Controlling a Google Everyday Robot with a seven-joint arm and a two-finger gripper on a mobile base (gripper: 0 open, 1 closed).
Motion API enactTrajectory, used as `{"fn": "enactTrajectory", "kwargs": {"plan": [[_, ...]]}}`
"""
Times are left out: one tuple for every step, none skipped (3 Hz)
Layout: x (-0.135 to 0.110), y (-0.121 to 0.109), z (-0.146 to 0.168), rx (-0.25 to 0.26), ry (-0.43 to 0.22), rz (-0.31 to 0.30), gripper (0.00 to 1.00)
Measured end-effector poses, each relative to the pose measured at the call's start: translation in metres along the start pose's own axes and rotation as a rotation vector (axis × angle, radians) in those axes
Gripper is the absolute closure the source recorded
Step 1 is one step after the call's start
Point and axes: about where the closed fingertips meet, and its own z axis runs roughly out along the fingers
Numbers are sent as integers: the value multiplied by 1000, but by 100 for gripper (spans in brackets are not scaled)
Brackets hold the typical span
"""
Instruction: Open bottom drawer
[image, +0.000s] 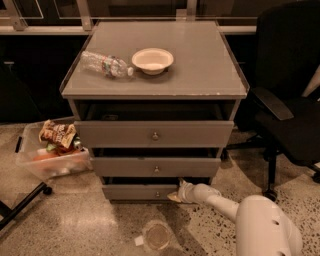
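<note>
Camera view: grey cabinet (150, 85), three drawers. Bottom drawer (135, 192): lowest, shortest front, just above the floor, knob (157, 193) at centre. Gripper (177, 193): at the right end of that front, right of the knob; grip state cannot be told. Cabinet top: bottle (105, 65) lying flat, bowl (152, 60) beside it. Floor left: snack bin (50, 157). Right: black chair (287, 115)

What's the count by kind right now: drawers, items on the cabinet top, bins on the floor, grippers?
Drawers: 3 (top drawer, middle drawer, bottom drawer)
Items on the cabinet top: 2 (plastic bottle lying on its side, bowl)
Bins on the floor: 1 (bin left of the cabinet)
Grippers: 1 (gripper low at the bottom drawer's right end)
Total: 7
</note>
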Motion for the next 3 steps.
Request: {"fn": "enactTrajectory", "kwargs": {"plan": [[-4,-1,-4,0,0,0,65],[-8,-2,-8,0,0,0,73],[-3,-3,-12,-3,-5,20,65]]}}
